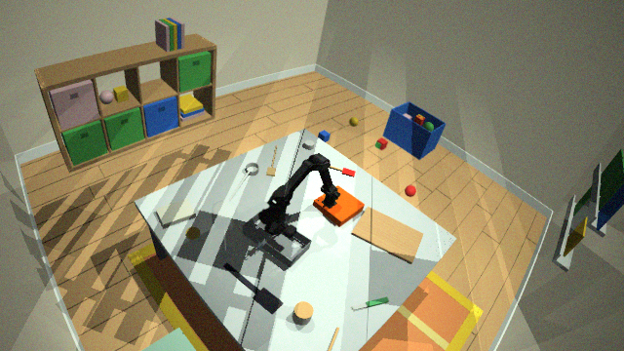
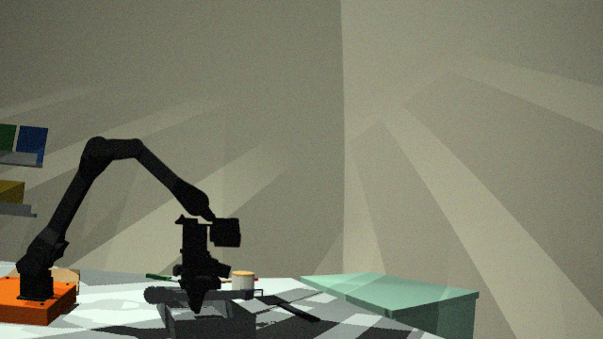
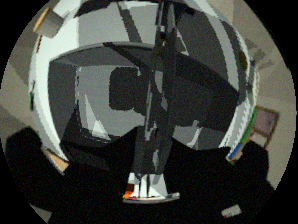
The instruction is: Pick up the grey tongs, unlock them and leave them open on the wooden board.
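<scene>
Positioning of the tool [image 1: 282,231] [image 2: 197,311] [image 3: 154,131] is at the roasting tin [image 1: 287,263] [image 2: 245,322] [image 3: 62,95], with the fingers directed downward. The fingers stand only a small gap apart, one on each side of the grey tongs [image 2: 162,295] [image 3: 170,75]. The wrist view shows the tongs passing between them; whether both fingers press on the tongs cannot be told.

The tongs lie crosswise over the tin and extend beyond its rim. In the exterior view they are roughly level, with the thick rounded end toward the orange base [image 1: 353,207] [image 2: 24,313]. Their two arms run close together. The state of the gravity lock cannot be read at this scale.

The black arm [image 1: 302,175] [image 2: 162,167] rises from the orange base, bends at the elbow and descends to the tin. The wooden board [image 1: 390,234] [image 2: 72,275] lies flat on the tabletop [image 1: 331,273] [image 2: 113,303] [image 3: 65,35], near the base and apart from the tongs.

Other items on the tabletop are located as follows. The black spatula [image 1: 268,298] [image 2: 301,312] lies near the tin. The cylindrical container [image 1: 303,310] [image 2: 243,281] [image 3: 48,23], with a tan top, stands upright beyond the spatula's blade. The green-handled utensil [image 1: 377,302] [image 2: 158,276] [image 3: 32,101] lies flat, well apart from the tin.
</scene>
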